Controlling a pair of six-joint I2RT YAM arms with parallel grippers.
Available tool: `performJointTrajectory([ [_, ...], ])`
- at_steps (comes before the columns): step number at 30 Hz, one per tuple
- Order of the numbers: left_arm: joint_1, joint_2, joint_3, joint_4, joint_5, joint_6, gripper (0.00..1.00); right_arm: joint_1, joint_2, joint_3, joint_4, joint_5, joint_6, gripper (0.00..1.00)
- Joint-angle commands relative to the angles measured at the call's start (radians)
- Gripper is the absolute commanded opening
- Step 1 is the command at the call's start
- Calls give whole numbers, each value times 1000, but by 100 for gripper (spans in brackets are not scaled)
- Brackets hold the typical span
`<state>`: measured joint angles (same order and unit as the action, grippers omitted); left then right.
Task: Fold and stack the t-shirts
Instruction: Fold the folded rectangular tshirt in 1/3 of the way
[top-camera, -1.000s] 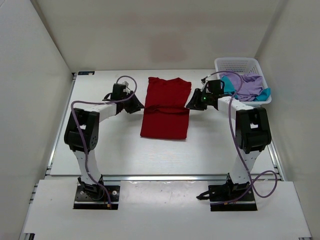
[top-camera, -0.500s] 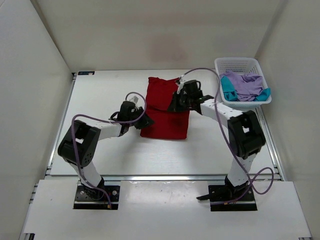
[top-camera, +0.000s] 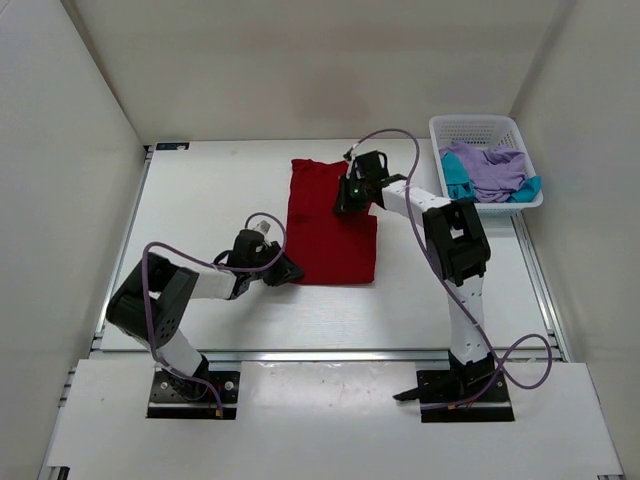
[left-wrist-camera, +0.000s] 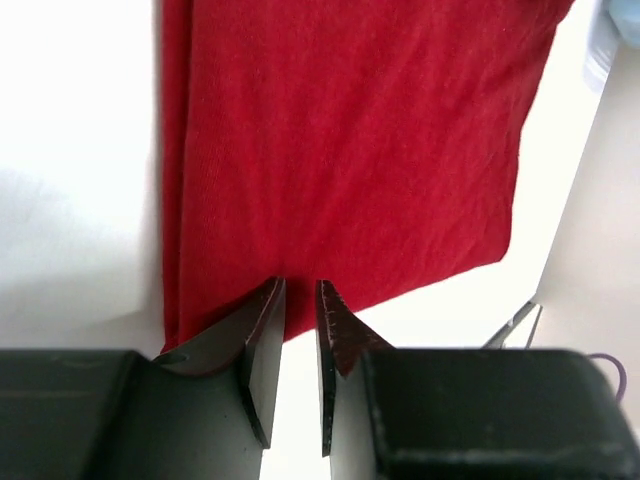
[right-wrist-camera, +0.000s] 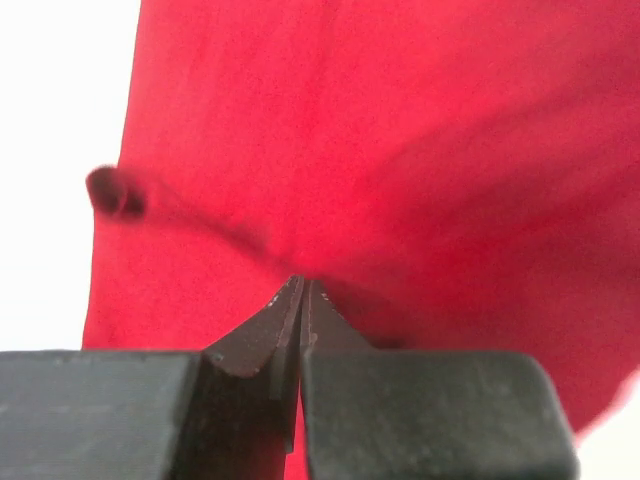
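Note:
The dark red t-shirt (top-camera: 330, 235) lies folded flat at mid-table. My right gripper (top-camera: 346, 196) sits on its upper right part, shut on a pinch of the red cloth; in the right wrist view creases in the shirt (right-wrist-camera: 350, 120) run into the closed tips of the gripper (right-wrist-camera: 302, 285). My left gripper (top-camera: 289, 272) is at the shirt's near left corner. The left wrist view shows this gripper (left-wrist-camera: 300, 290) with a narrow gap and its tips just over the hem of the shirt (left-wrist-camera: 350, 130), with no cloth between them. The lavender t-shirt (top-camera: 497, 170) and the teal t-shirt (top-camera: 455, 173) lie bunched in the basket.
The white mesh basket (top-camera: 478, 128) stands at the table's far right corner. White walls close in the table on the left, back and right. Purple cables loop over both arms.
The right gripper moved left from beside the basket onto the shirt's upper part and shut on the cloth. The left gripper moved nearer, to the shirt's near left corner, and its jaws narrowed.

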<state>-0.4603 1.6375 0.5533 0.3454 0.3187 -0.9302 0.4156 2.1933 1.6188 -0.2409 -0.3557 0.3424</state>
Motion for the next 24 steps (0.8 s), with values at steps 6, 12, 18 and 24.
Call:
performJointTrajectory([
  [6,23,-281,-15,-132,37,27,35,-37,-212,-43,-11,34,-22,1],
  [12,89,-406,-64,-283,-29,160,40,-32,-611,-633,230,-6,108,2],
  [18,137,-372,-115,-266,-13,175,41,-35,-687,-922,359,-49,150,0],
  [24,126,-306,-96,-231,-18,160,46,-74,-662,-1037,436,-80,165,0],
])
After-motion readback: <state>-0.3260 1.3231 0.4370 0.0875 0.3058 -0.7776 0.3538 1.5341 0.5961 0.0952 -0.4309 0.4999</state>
